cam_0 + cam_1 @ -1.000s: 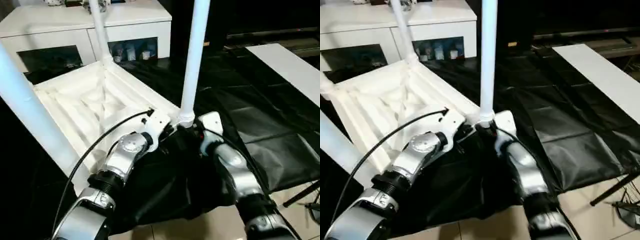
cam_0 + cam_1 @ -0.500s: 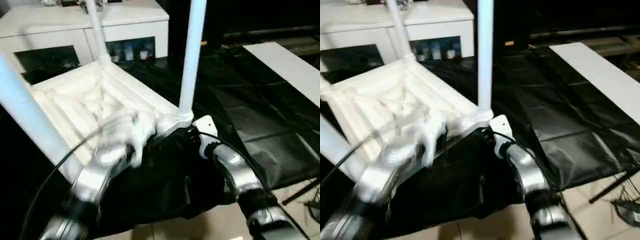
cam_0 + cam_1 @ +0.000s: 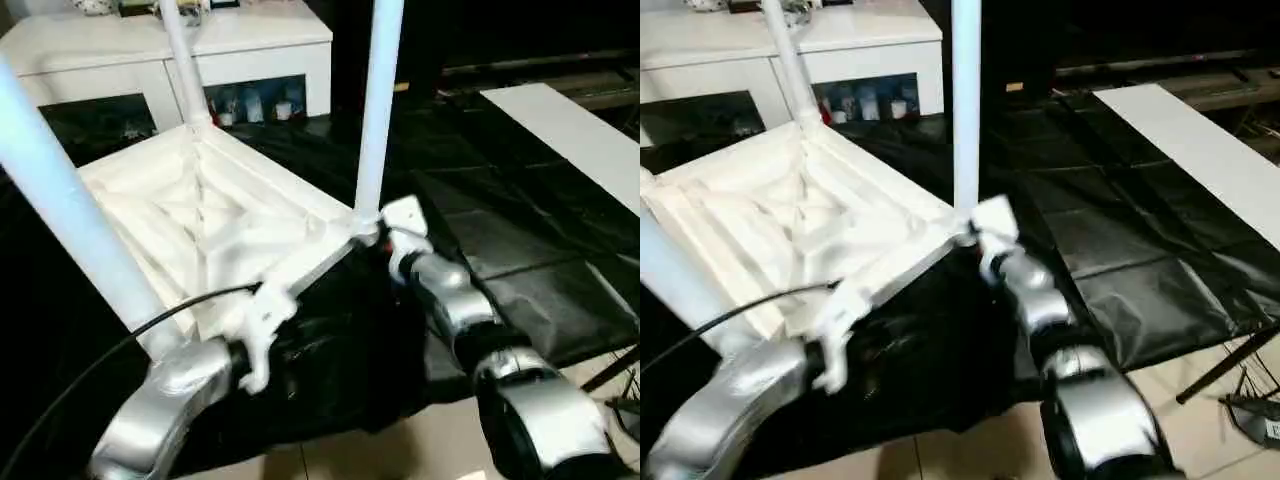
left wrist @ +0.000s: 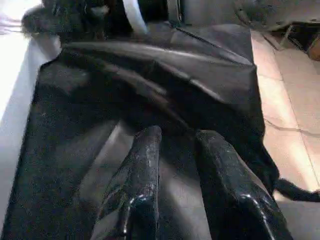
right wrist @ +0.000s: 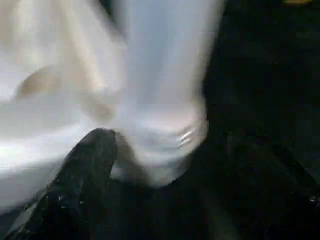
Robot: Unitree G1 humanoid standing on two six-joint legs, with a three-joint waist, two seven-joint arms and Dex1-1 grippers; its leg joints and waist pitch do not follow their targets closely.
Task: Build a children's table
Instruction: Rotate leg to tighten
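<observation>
You are looking down over both silver forearms at an upturned children's tabletop, white plastic with its X-ribbed underside facing up, lying on a black plastic sheet spread over a table on a pale tiled floor. Four white tubular legs stand up from its corner sockets: the nearest leg rises at your left, the far leg stands at the back corner, another at the left corner, and the right-hand leg rises from the corner closest to your right arm. Your right gripper is at the base of that right-hand leg, its black fingers spread wide on either side of the socket corner; whether they press on it cannot be told. Your left gripper sits by the tabletop's near edge, pointing across the black sheet, its two fingers a little apart with nothing between them. Behind the tabletop stands a white cabinet with dark glass doors. A flat white board lies on the sheet well off to your right.
</observation>
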